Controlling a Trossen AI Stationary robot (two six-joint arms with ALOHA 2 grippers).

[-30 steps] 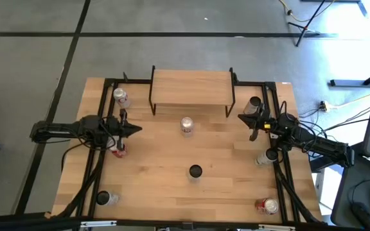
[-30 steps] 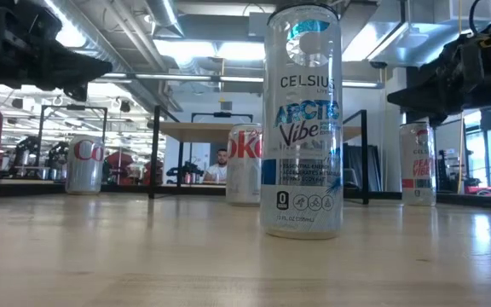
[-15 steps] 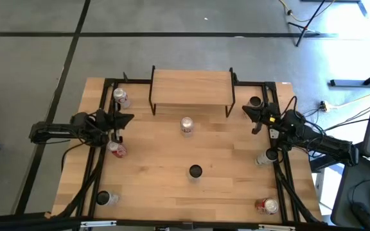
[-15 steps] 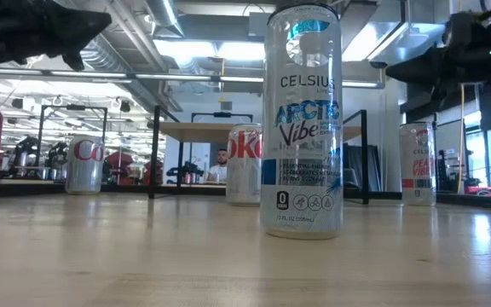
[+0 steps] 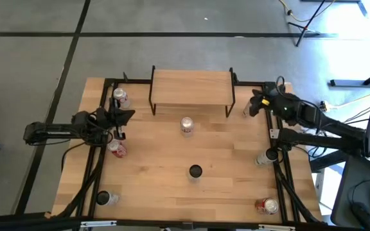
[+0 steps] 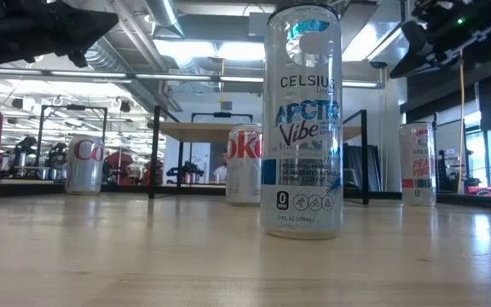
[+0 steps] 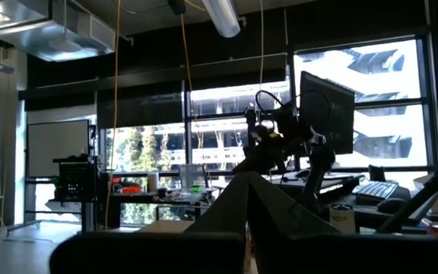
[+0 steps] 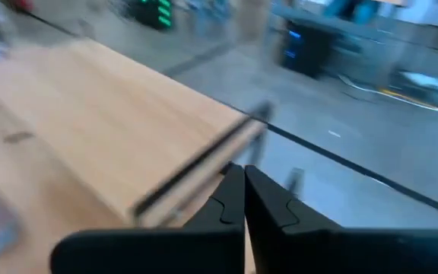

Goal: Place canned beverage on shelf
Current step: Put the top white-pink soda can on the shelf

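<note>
The shelf [image 5: 191, 90] stands at the table's far middle on its black legs, its light wood top bare. A Diet Coke can [image 5: 186, 125] stands upright on the table just in front of it. A tall Celsius can [image 5: 195, 171] stands upright mid-table and fills the low view [image 6: 303, 124]. My left gripper [image 5: 131, 115] is shut and empty, raised over the table's left side between a silver can [image 5: 119, 97] and a red can [image 5: 117, 149]. My right gripper [image 5: 254, 106] is shut and empty, raised at the shelf's right end.
More upright cans stand at the near left [image 5: 103, 198], the right side [image 5: 266, 157] and the near right [image 5: 268, 206]. Black frame rails [image 5: 101, 160] run along the table's left and right sides. The Diet Coke can stands between the Celsius can and the shelf.
My left gripper has risen and drawn back toward the table's far left, away from the red can. My right gripper has risen and swung toward the table's far right corner, and it now hides the top of a dark-topped can in the high view. No can has moved.
</note>
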